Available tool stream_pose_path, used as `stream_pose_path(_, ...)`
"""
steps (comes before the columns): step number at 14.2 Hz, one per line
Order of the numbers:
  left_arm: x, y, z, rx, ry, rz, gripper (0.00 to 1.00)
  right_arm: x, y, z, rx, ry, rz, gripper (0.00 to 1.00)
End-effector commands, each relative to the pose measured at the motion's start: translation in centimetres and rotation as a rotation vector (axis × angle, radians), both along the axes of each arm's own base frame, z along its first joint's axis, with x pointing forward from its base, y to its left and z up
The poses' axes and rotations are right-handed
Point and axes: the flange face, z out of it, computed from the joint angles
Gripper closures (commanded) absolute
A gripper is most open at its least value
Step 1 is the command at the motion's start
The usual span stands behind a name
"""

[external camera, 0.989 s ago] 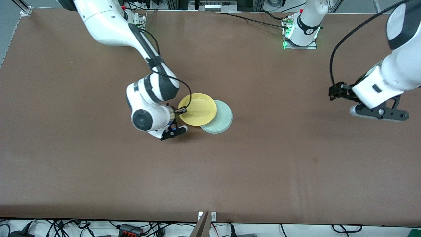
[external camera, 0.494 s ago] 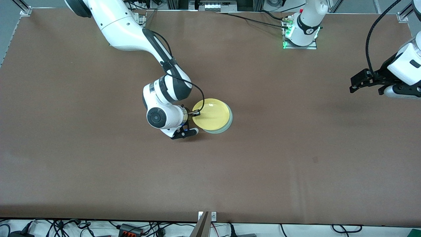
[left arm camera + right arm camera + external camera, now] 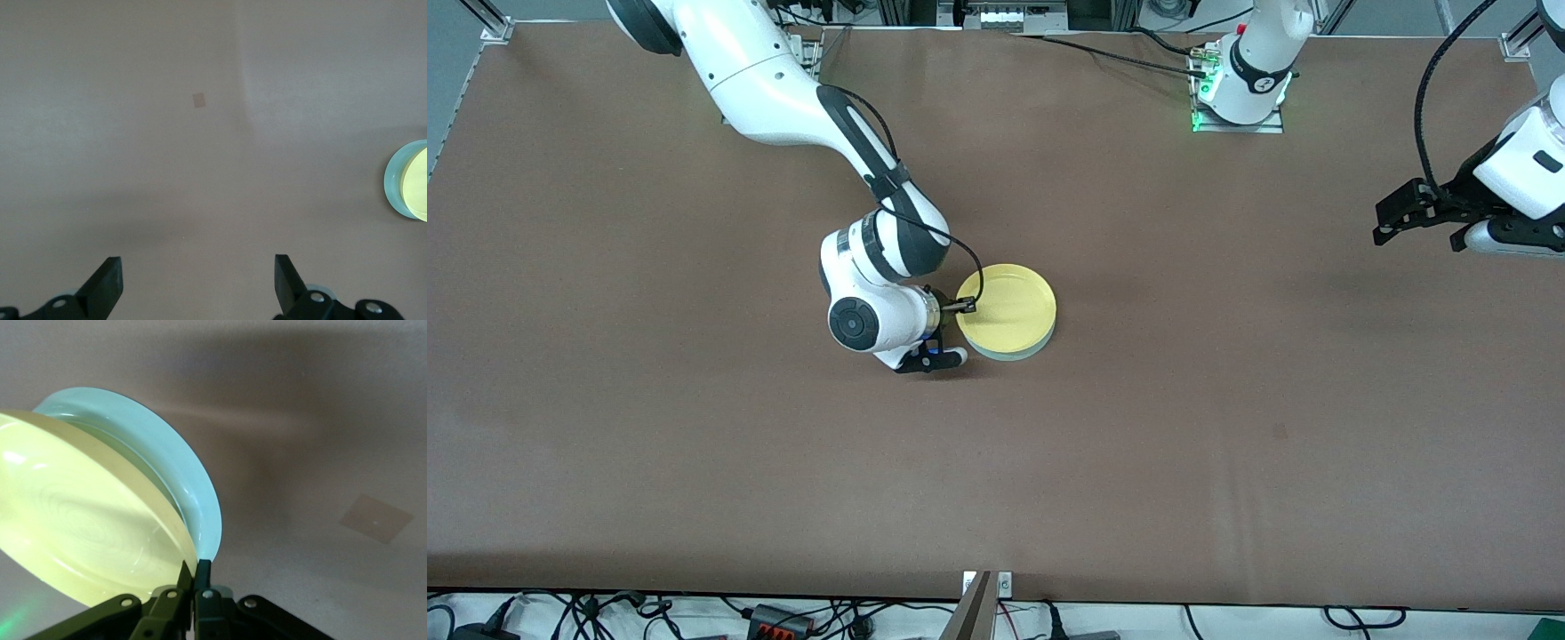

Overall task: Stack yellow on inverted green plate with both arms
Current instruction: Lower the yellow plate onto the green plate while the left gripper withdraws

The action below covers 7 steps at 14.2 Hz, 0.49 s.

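Observation:
The yellow plate (image 3: 1008,308) sits open side up over the green plate (image 3: 1018,355), which lies on the brown table with only a thin rim showing under it. My right gripper (image 3: 964,307) is shut on the yellow plate's rim at the side toward the right arm's end. In the right wrist view its fingers (image 3: 195,577) pinch the yellow rim (image 3: 100,520), with the green plate (image 3: 167,463) just under it. My left gripper (image 3: 198,283) is open and empty, held over bare table at the left arm's end (image 3: 1414,209). Both plates show small in the left wrist view (image 3: 410,180).
The brown table (image 3: 1227,400) spreads wide all round the plates. The left arm's base (image 3: 1240,84) stands at the table's top edge. Cables and plugs (image 3: 783,618) lie past the table's front edge. A small pale patch marks the table (image 3: 199,100).
My right gripper has carried the yellow plate sideways toward the left arm's end until it covers the green plate. My left gripper has drawn away toward its end of the table and risen.

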Motion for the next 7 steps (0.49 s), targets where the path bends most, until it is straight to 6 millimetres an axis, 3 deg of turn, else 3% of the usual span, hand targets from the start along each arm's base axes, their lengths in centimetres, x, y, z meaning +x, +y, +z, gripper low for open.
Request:
stream_pose_path(1,-0.86,-0.4,0.32,-0.008,0.001,-0.024,0.0,0.11,0.73,0.17,0.01,0.01,-0.016,1.0)
stream_pose_path(7,-1.17,-1.12,0.47,-0.002,0.029,-0.039,0.0,0.67,0.39,-0.41,0.009,0.002,-0.027,1.0)
